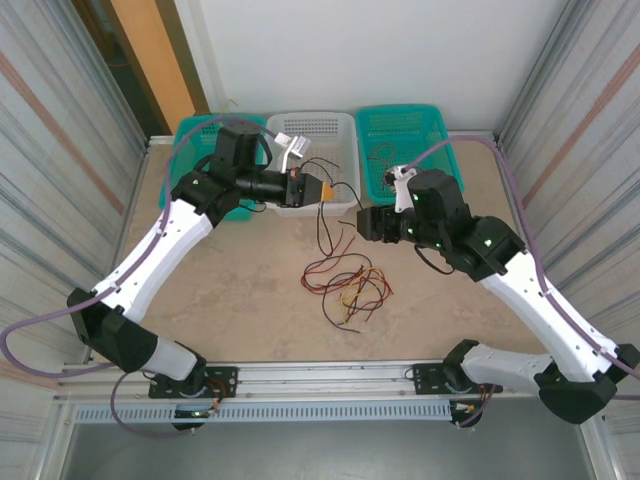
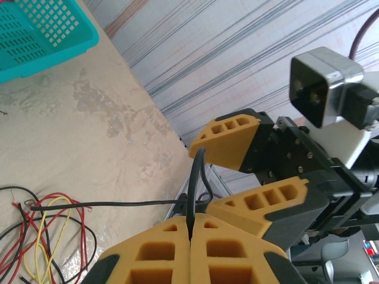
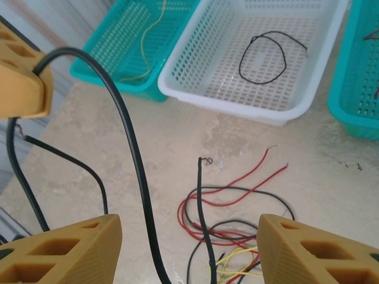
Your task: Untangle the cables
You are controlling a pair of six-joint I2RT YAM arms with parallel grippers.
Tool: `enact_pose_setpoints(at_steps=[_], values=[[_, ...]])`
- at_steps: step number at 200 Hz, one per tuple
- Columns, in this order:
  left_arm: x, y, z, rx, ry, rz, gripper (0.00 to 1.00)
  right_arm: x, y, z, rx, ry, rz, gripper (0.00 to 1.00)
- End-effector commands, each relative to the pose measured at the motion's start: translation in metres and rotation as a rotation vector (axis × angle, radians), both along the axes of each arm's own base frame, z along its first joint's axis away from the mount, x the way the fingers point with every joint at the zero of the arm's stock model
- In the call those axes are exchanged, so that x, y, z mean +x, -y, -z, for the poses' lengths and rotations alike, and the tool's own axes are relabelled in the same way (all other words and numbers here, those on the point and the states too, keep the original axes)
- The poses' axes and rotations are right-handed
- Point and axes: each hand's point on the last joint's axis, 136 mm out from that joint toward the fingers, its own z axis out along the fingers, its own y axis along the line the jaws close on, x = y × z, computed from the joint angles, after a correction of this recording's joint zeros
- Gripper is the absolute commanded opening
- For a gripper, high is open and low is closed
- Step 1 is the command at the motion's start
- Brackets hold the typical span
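The left tool (image 2: 189, 239) is clamped on a black cable (image 3: 127, 136), raised over the tabletop (image 1: 250, 290) near the white basket (image 1: 348, 160). The right tool (image 3: 189, 251) stands with jaws apart around that cable. The tangled cables (image 1: 345, 285) lie at centre. Risk: if the trailing end catches, pulling drags the tangle.

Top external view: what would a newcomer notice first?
The tangle of red, black and yellow cables in the middle of the table stands out first. Just beyond it, the left gripper is shut on a black cable, and the open right gripper faces it, straddling that cable. A white basket sits between two teal baskets behind.
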Motion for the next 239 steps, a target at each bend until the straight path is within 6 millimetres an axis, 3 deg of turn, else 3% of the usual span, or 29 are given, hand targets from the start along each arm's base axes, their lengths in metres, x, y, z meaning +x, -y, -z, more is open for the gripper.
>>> enact_pose_setpoints(at_steps=[1,17,47,93,109,120,167,202,226,239], values=[[-0.013,-0.006,-0.036,-0.067,0.084,0.038,0.0,0.004,-0.007,-0.002,-0.028,0.014,-0.048,0.53],[-0.013,-0.008,-0.036,-0.07,0.083,0.037,0.0,0.01,-0.01,-0.002,-0.03,0.015,-0.046,0.41],[-0.006,-0.016,-0.028,-0.07,0.063,0.011,0.02,0.02,-0.008,-0.015,-0.023,0.055,-0.02,0.0],[0.001,-0.019,0.008,-0.097,-0.028,-0.008,0.44,0.027,0.005,-0.079,0.171,0.169,-0.025,0.0],[0.004,-0.024,0.023,-0.062,-0.037,-0.044,0.49,0.028,0.009,-0.101,0.229,0.201,-0.034,0.0],[0.003,-0.029,0.024,-0.043,-0.024,-0.063,0.44,0.028,0.009,-0.112,0.251,0.221,-0.043,0.0],[-0.005,-0.061,-0.039,0.074,0.279,-0.179,0.51,0.031,0.009,-0.123,0.263,0.227,-0.047,0.0],[-0.006,-0.082,-0.083,0.157,0.476,-0.261,0.64,0.031,0.006,-0.123,0.282,0.216,-0.052,0.0],[-0.017,-0.067,-0.108,0.071,0.512,-0.191,0.66,0.03,-0.001,-0.12,0.295,0.195,-0.075,0.0],[-0.023,-0.047,-0.108,0.044,0.509,-0.125,0.65,0.029,-0.006,-0.117,0.296,0.185,-0.089,0.0]])
